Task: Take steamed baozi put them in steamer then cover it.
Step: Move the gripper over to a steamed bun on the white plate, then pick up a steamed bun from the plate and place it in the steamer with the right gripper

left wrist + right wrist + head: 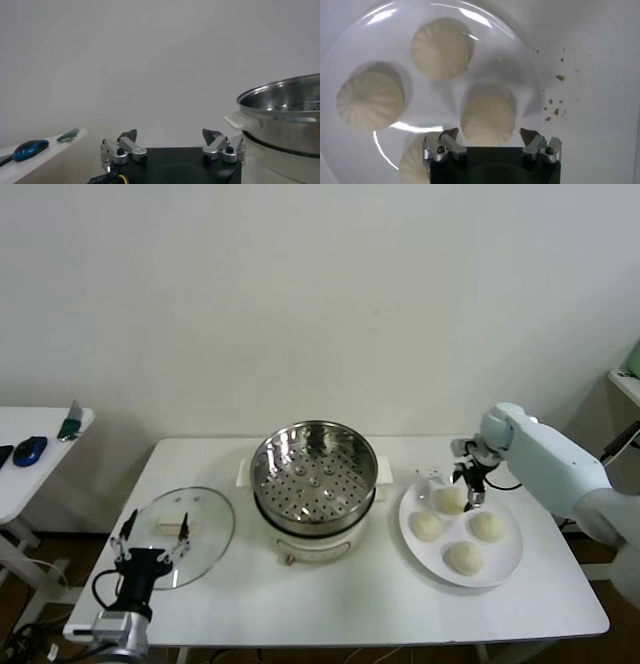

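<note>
Several cream-white steamed baozi lie on a flat white plate point(505, 559) at the table's right. My right gripper point(470, 484) hangs open just above the plate's far baozi point(449, 500). In the right wrist view that baozi point(487, 120) sits between the spread jaws of the right gripper point(489, 137), apart from both, with other baozi point(441, 48) beside it. The steel steamer point(314, 474) stands uncovered at the table's middle, with nothing in its basket. Its glass lid point(205, 519) lies flat at the left. My left gripper point(153, 534) waits open over the lid's near edge, holding nothing.
A side table at the far left carries a blue mouse point(30, 450) and a green object point(68, 427). Brown crumbs point(555, 107) dot the table beside the plate. A shelf edge point(628, 379) shows at the far right. The steamer's rim point(285, 97) rises well to the right of the left gripper point(170, 137).
</note>
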Motion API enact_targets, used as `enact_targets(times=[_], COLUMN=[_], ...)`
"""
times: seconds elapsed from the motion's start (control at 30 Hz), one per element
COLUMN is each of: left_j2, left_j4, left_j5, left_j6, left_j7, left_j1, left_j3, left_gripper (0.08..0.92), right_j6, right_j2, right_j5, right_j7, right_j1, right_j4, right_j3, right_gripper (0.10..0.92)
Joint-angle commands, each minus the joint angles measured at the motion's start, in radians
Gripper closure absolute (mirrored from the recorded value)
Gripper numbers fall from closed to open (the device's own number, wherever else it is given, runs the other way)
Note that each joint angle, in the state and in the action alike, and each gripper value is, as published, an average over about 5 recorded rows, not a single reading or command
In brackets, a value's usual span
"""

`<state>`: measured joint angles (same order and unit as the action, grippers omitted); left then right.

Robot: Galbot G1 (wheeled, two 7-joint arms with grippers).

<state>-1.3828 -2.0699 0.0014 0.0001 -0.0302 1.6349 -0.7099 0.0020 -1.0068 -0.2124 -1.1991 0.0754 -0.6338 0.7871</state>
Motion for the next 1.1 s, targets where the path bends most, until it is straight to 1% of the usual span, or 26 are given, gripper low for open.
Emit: enact_targets(times=[0.03, 0.23, 0.47, 0.67, 0.8, 0.97, 1.1], left_j2=[0.003, 0.003, 0.0, 0.0, 0.0, 0.001, 0.006], left_j4=[0.003, 0.005, 0.007, 0.009, 0.009, 0.006, 0.005], left_j5=[-0.001, -0.003, -0.003, -0.003, -0.003, -0.008, -0.015], left_j6=[0.001, 0.0, -0.001, -0.003, -0.004, -0.005, -0.007], left_j7=[-0.001, -0.001, -0.002, -0.003, -0.003, -0.002, -0.002], left_j1=[0.001, 0.004, 0.006, 0.01, 0.015, 0.02, 0.025], left_j3=[-0.008, -0.012, -0.012, -0.015, -0.019, -0.026, -0.03], left_gripper=[0.177, 0.177, 0.177, 0.177, 0.177, 0.177, 0.177], right_j6=[0.01, 0.027, 0.039, 0.05, 0.061, 0.096, 0.161], right_j2=[-0.036, -0.055, -0.06, -0.06, -0.053, -0.034, -0.025], right_j5=[-0.008, -0.026, -0.035, -0.032, -0.026, 0.015, 0.056], right_j7=[-0.002, 0.004, 0.004, 0.005, 0.01, 0.009, -0.005], right_j1=[0.009, 0.003, -0.003, -0.003, 0.007, 0.073, 0.199], right_j4=[0.052, 0.078, 0.082, 0.082, 0.072, 0.038, -0.01], right_j3=[0.026, 0.015, 0.011, 0.004, 0.011, 0.071, 0.167], right_gripper=[0.203, 0.205, 0.262, 0.29, 0.295, 0.296, 0.296])
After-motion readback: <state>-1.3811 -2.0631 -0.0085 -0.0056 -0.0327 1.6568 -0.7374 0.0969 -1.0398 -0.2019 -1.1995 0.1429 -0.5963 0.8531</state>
